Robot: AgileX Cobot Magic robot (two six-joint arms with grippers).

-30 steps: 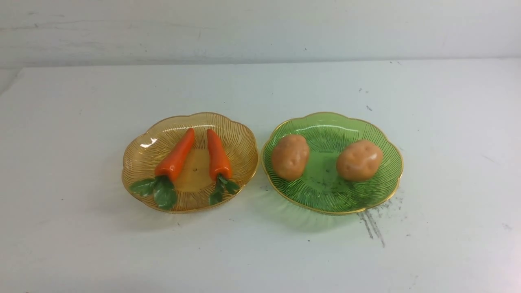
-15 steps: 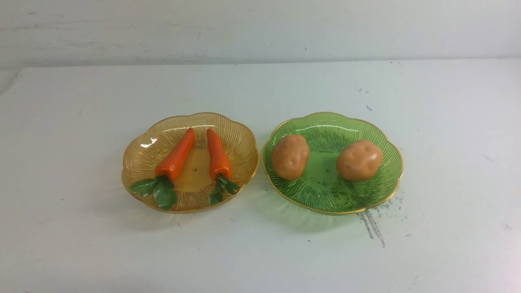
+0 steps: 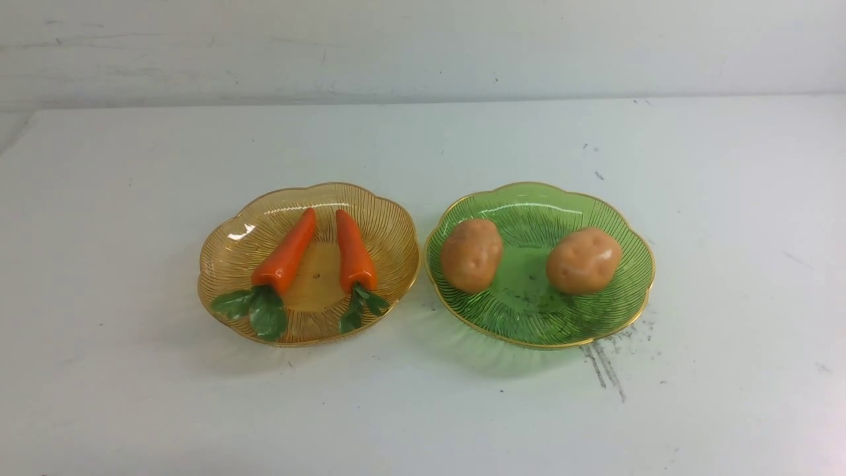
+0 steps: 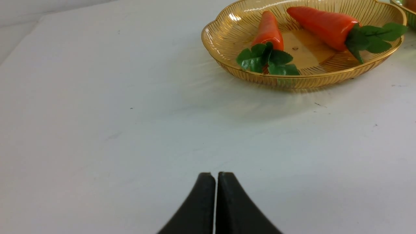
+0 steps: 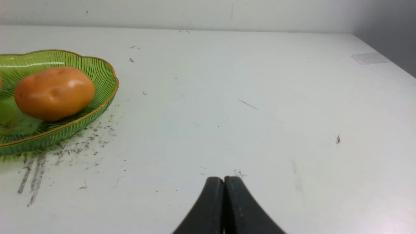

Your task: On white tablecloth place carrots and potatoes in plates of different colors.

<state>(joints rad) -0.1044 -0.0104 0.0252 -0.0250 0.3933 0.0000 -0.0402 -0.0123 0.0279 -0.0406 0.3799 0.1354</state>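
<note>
Two orange carrots, one on the left and one on the right, lie in the amber plate on the white tablecloth. Two tan potatoes, one on the left and one on the right, lie in the green plate to its right. Neither gripper shows in the front view. My left gripper is shut and empty over bare cloth, well short of the amber plate. My right gripper is shut and empty over bare cloth, apart from the green plate and a potato.
Grey scuff streaks mark the cloth by the green plate's near right rim. A pale wall rises behind the table's back edge. The table's right edge shows in the right wrist view.
</note>
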